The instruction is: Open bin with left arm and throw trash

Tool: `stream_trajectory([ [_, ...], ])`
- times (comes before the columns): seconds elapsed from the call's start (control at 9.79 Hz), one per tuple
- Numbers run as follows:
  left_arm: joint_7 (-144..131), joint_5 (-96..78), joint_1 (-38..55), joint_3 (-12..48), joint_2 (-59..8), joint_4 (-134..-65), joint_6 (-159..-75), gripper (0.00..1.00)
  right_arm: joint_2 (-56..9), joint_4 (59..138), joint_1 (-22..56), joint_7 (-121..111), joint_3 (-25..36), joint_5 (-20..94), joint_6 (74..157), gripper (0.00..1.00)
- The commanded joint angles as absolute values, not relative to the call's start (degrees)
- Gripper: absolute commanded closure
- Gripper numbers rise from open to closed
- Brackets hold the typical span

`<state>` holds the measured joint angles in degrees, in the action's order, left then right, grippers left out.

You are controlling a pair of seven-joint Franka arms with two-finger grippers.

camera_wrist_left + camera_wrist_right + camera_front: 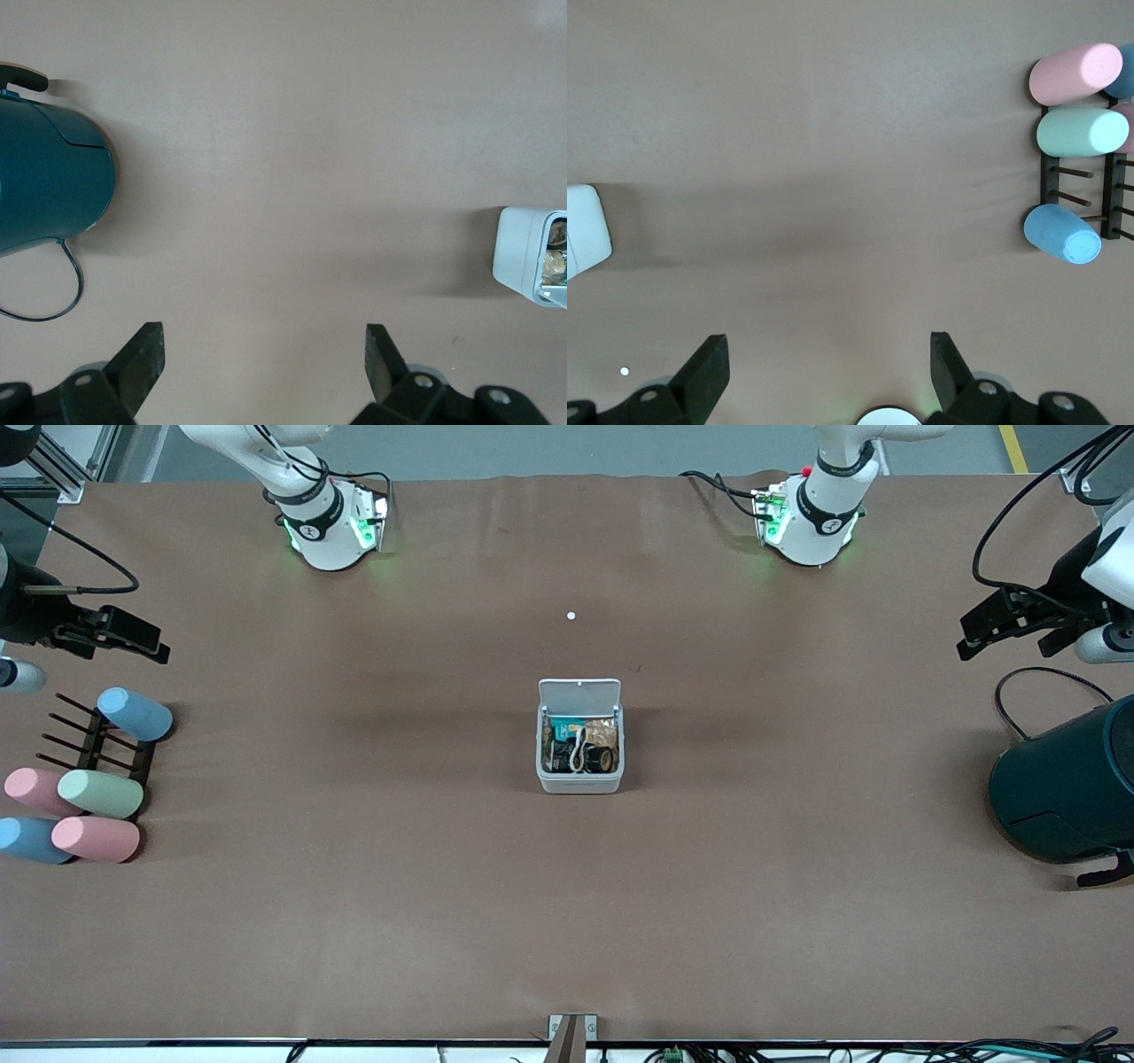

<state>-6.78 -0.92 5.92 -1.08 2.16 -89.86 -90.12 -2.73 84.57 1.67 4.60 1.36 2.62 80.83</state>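
bin: the bin (pixel 580 772) is the teal container seen at the left arm's end of the worktop (pixel 567 921); it is judged light, stiff, smooth plastic, likely to slide if pushed; the lid's free edge is judged the best hold

trash: the trash (pixel 580 748) is seen inside the small white box at the middle of the worktop, a jumble of dark, beige and teal scraps; it is judged light and soft

room: bare worktop is seen all round the white box; pastel cylinders (pixel 97 793) on a rack are kept well apart toward the right arm's end, the bin toward the left arm's end

right hand (pixel 124 638): held wide, empty, over that end, waiting

left hand (pixel 1010 624): held wide, empty, above the teal container
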Motion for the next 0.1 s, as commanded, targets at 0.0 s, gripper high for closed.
stream_trajectory([
  [0.0,-6.0,-0.3,6.0,-1.2,1.6,-88.3,-88.9,0.00,-2.6,84.4,-0.3,1.8,0.6,2.5,81.1,0.00],
])
